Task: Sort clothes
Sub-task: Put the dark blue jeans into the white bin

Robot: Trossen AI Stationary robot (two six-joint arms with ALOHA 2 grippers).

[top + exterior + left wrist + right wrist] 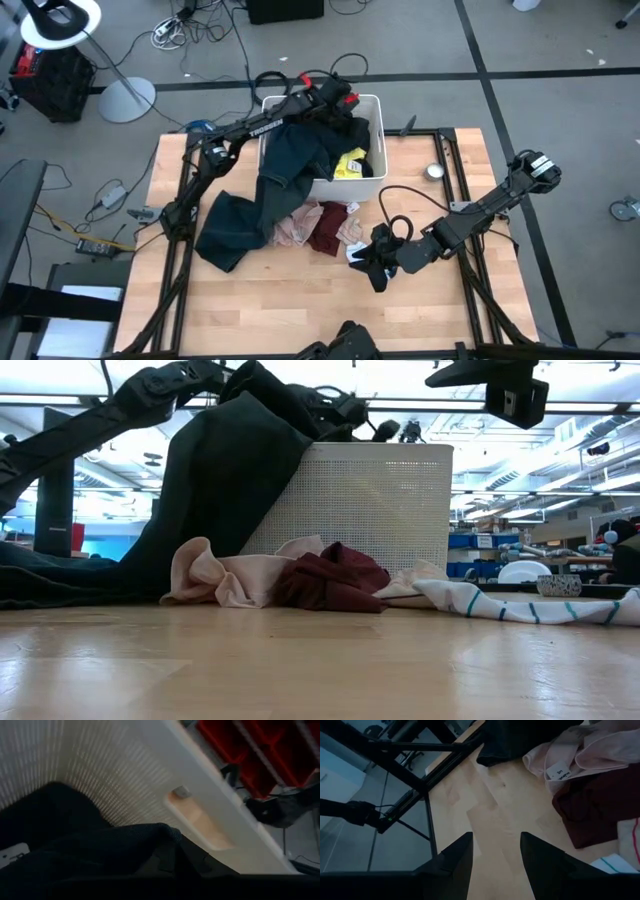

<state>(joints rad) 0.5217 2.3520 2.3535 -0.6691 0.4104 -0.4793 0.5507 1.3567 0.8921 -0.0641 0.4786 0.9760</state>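
My left gripper [335,100] reaches into the white bin [372,100], buried in dark cloth — its fingers are closed. My right gripper [495,852] hovers over bare counter [300,300], fingers parted and empty, beside the pink [225,575], maroon [335,580] and striped pieces [520,605].

The high view is looking straight down on the table [300,310]. The low view is looking level across it, sharing the white bin [375,505]. Wrist views are looking close past fingers.
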